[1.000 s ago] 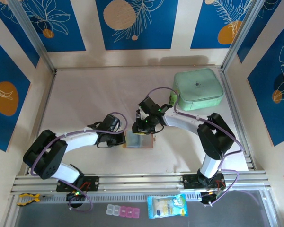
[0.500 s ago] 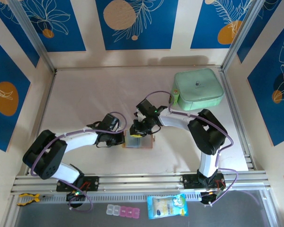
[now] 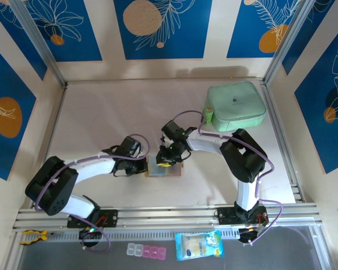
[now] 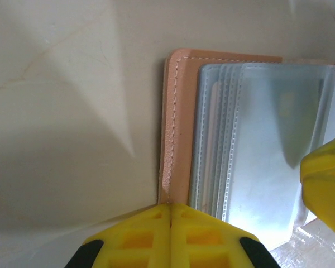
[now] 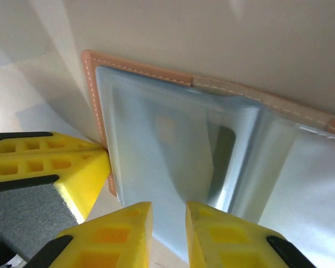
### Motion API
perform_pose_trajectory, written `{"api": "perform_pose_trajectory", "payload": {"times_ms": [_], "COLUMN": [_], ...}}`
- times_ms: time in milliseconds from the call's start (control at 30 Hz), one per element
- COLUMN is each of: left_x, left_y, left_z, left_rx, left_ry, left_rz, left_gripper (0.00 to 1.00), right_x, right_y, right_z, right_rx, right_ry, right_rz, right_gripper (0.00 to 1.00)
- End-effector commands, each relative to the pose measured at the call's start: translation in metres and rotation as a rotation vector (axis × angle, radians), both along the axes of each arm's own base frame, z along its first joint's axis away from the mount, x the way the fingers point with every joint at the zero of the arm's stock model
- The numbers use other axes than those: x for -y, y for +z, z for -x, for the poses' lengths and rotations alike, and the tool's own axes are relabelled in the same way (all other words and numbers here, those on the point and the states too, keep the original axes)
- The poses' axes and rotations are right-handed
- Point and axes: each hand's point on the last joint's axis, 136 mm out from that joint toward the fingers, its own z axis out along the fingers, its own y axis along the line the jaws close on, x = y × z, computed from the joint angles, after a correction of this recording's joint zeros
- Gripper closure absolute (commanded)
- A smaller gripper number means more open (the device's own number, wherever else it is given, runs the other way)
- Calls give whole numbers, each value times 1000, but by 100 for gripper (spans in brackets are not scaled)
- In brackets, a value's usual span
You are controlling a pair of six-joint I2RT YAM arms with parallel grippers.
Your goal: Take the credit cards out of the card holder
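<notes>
Tan leather holder: it lay open and flat on the table, near the middle.
Clear pockets: they sat inside the holder, stacked like pages, and the tan edge showed beside them.
Left gripper: its yellow fingers were squeezed nearly shut, and the tips seemed to pinch the holder's tan edge.
Right gripper: it hung right over the clear pockets with its fingers a thin gap apart. We could not tell if they pinched anything.
Cards: we could not pick them out for sure. A dark patch showed through the pockets.
Green case: it sat at the far right of the table, well apart from the holder.
Pill boxes and packet: we saw them on the dark strip in front of the arms.
</notes>
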Motion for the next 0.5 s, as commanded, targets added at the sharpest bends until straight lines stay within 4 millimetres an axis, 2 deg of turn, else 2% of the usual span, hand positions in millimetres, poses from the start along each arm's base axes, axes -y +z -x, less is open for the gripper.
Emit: {"api": "perform_pose_trajectory", "payload": {"times_ms": [0, 467], "left_x": [-14, -16], "left_y": [-11, -1], "left_z": [16, 13], "left_rx": [-62, -39], "left_ry": [3, 7], "left_rz": [-41, -49], "left_gripper": [96, 96], "right_x": [9, 24], "right_y": [-10, -15], "right_z": [10, 11], "right_rx": [-24, -14], "right_ry": [14, 15], "right_rz": [49, 85], "right_gripper": [77, 77]}}
